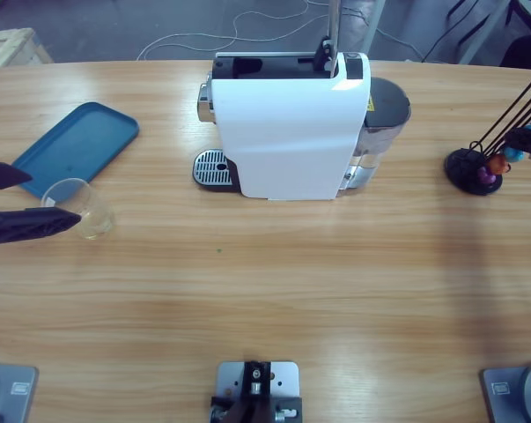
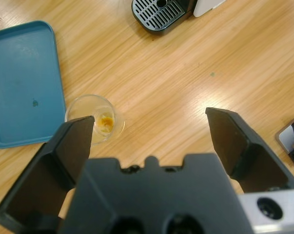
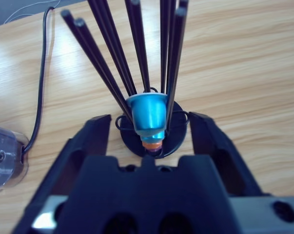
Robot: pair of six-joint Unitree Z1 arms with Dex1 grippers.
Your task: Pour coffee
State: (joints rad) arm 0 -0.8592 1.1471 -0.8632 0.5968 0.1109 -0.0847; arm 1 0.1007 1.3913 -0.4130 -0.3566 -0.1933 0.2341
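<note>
A white coffee machine point(image 1: 287, 132) stands at the table's middle back, with its black drip grate point(image 1: 214, 167) on its left side. A clear glass point(image 1: 80, 210) with a brown trace at its bottom point(image 2: 95, 124) stands near the left edge. My left gripper point(image 1: 52, 196) is open; the glass lies under its left jaw tip, off the middle of the gap point(image 2: 149, 117). My right gripper point(image 3: 149, 119) is open around a blue capsule point(image 3: 147, 113), which hangs in the black rod holder point(image 1: 472, 169). Neither jaw touches the capsule.
A blue tray point(image 1: 76, 145) lies behind the glass at the far left. The machine's water tank point(image 1: 384, 115) sits on its right side, and its lever point(image 1: 331, 35) stands raised. Orange and purple capsules point(image 1: 490, 167) sit low in the holder. A black cable point(image 3: 39, 87) crosses the table.
</note>
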